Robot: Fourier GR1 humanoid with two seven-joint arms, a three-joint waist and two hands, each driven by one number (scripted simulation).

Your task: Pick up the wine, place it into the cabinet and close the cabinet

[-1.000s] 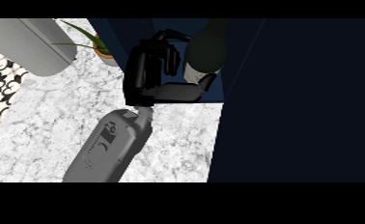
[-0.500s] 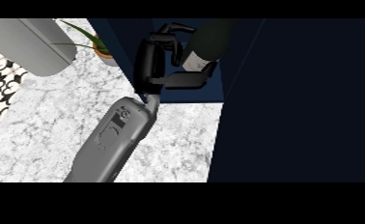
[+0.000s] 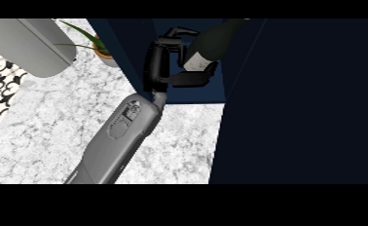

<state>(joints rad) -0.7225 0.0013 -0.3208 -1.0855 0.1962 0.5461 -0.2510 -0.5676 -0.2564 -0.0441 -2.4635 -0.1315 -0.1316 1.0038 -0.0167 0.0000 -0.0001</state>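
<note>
The dark green wine bottle (image 3: 212, 40) with a white label stands tilted inside the open dark blue cabinet (image 3: 215, 91). My left hand (image 3: 159, 62) reaches into the cabinet from the lower left. Its fingers curl round the bottle's left side and its thumb lies under the label, so it is shut on the bottle. The bottle's top runs out of the view's upper edge. A rounded grey object (image 3: 32, 45) shows at the upper left; my right arm is out of view.
The cabinet's open door (image 3: 295, 103) fills the right side as a broad dark panel. A small potted plant (image 3: 101, 49) stands just left of the cabinet wall. White marble counter (image 3: 50, 122) spreads under my left forearm.
My left hand has carried the bottle further into the cabinet, up and to the right. More of the bottle and its label now shows beside the hand.
</note>
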